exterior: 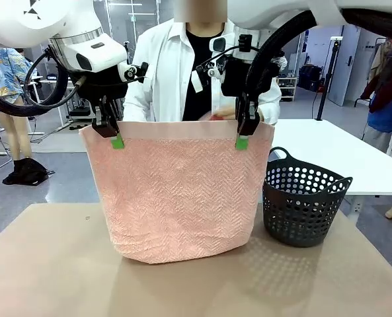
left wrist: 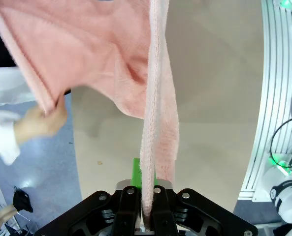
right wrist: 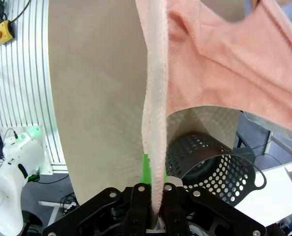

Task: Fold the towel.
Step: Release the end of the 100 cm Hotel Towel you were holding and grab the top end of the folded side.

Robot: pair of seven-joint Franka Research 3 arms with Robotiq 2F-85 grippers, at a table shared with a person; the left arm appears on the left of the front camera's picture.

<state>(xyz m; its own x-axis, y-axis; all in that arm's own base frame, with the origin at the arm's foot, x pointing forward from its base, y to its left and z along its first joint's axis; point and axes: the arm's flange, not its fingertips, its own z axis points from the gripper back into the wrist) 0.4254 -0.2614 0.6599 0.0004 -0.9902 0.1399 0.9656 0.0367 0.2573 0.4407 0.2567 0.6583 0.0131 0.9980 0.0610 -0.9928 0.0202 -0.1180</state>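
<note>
Left gripper (exterior: pixel 117 140), right gripper (exterior: pixel 242 141): each pinching top edge of towel (exterior: pixel 179 198), hung over worktop (exterior: pixel 50 264); black basket (exterior: pixel 303 206) alongside.

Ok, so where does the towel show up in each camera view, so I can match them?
Front view: the towel hangs mid-picture, pinched by the left gripper and the right gripper.
Left wrist view: the towel rises from bottom centre and spreads to the upper left.
Right wrist view: the towel rises from bottom centre and spreads to the upper right.
Shared landmark: the tan table beneath it.
</note>
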